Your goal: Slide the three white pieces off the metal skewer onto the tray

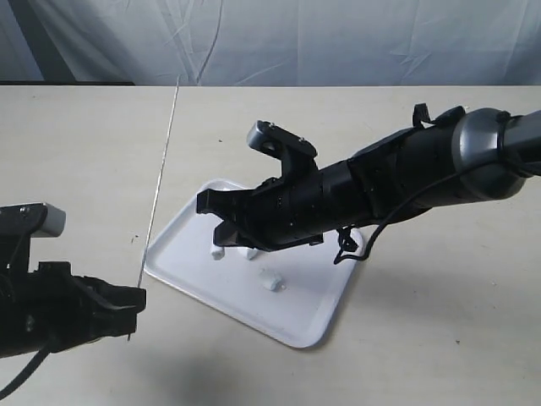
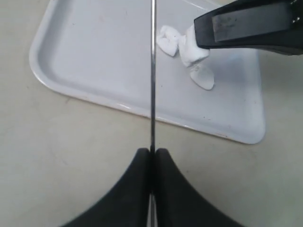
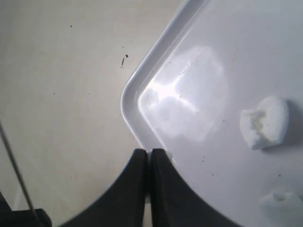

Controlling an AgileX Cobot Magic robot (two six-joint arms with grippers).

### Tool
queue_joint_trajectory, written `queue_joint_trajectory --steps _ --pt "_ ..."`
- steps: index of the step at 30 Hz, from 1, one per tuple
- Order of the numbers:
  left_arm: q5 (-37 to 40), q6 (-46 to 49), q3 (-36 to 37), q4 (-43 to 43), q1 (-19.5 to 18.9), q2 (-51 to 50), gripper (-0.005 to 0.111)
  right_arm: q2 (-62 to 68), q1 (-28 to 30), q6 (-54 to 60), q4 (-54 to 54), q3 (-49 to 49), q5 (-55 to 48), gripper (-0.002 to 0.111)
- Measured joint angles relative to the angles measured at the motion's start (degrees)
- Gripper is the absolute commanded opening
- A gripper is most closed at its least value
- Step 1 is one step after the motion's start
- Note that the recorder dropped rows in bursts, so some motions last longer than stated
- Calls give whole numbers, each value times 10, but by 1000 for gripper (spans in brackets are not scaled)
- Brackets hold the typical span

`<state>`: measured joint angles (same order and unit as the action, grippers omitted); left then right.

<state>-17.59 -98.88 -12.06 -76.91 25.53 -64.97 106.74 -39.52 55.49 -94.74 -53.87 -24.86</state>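
The left claw [image 2: 152,152] is pinched tight on the skewer [image 1: 161,178], which rises steeply from it beside the tray [image 1: 296,326]. Two pieces [image 2: 191,49] lie close together on the tray. The right claw [image 3: 147,153], fingers pressed together on the third piece, hangs over the tray near its rim. The tray rests on the tabletop [image 1: 439,321].

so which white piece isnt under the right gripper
The lone piece lying in the open near the tray's middle; of the other two, one lies beneath the right gripper and one is held in its fingertips.
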Motion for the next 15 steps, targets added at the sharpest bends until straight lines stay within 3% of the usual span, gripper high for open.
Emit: queue_joint_trajectory --steps 9,15 --pt "-12 -2 -2 -35 0 -40 0 15 0 0 -3 0 13 0" --pt "-39 -9 -2 -48 0 -41 0 22 0 0 -11 -8 39 26"
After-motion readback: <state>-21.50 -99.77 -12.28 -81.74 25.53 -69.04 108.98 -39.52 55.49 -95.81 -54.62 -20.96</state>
